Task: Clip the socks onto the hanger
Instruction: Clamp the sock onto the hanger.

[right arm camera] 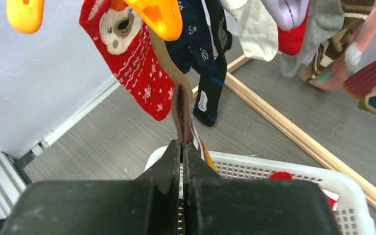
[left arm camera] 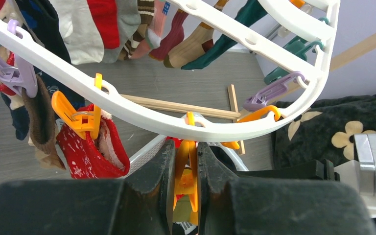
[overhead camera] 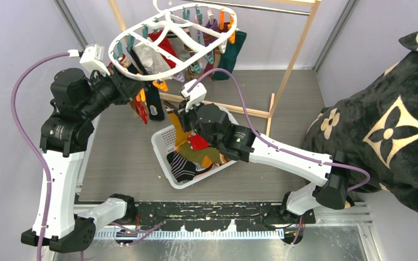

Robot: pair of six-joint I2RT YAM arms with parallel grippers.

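The white oval hanger (overhead camera: 121,39) hangs at the back with several socks clipped under it. My left gripper (overhead camera: 136,87) is under its near rim (left arm camera: 142,115), shut (left arm camera: 190,147) on an orange peg (left arm camera: 188,171). My right gripper (overhead camera: 182,117) is shut (right arm camera: 182,144) on a brown sock (right arm camera: 180,112) with a mustard part. It holds the sock upright above the basket. The sock's top reaches just under an orange peg (right arm camera: 159,17). A red Christmas sock (left arm camera: 85,149) hangs clipped beside it and also shows in the right wrist view (right arm camera: 137,63).
A white mesh basket (overhead camera: 160,141) with several loose socks sits mid-table under the right arm. The light wooden rack frame (overhead camera: 296,51) stands behind. A big black blanket with beige flowers (overhead camera: 381,119) fills the right side.
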